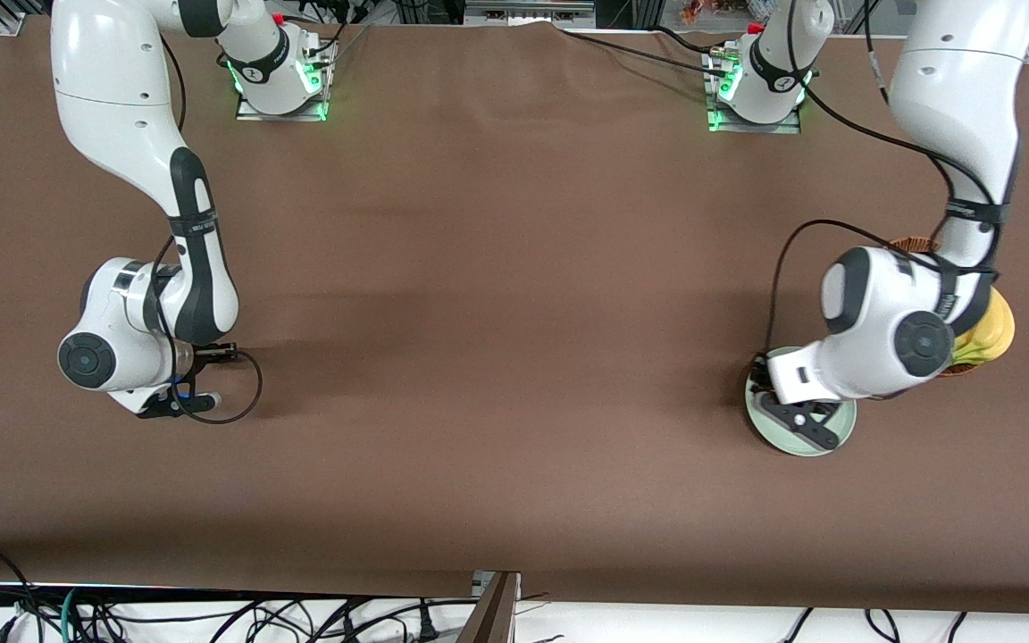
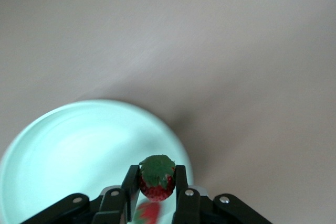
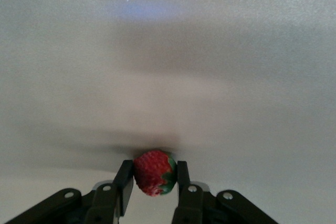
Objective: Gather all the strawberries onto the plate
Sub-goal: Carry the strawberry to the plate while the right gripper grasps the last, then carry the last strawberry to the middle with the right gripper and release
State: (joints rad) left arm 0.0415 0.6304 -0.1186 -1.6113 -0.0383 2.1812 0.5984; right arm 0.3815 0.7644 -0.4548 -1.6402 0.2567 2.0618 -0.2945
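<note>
A strawberry [image 2: 157, 179] with its green top showing sits between the fingers of my left gripper [image 2: 157, 174], which is shut on it just over the pale mint plate [image 2: 73, 150]. A blurred red shape [image 2: 148, 212] lies under it; I cannot tell what it is. In the front view this gripper [image 1: 800, 418] hangs over the plate [image 1: 791, 449] toward the left arm's end of the table. My right gripper [image 3: 154, 170] is down at the brown cloth, its fingers pressed on both sides of a second strawberry [image 3: 154, 174]. The front view shows the right gripper [image 1: 184, 402] low at the right arm's end.
A brown wicker basket [image 1: 912, 243] stands beside the plate, mostly hidden by the left arm, with yellow bananas [image 1: 990, 335] in it. Brown cloth [image 1: 514, 357] covers the table between the two arms. Cables lie along the edge nearest the front camera.
</note>
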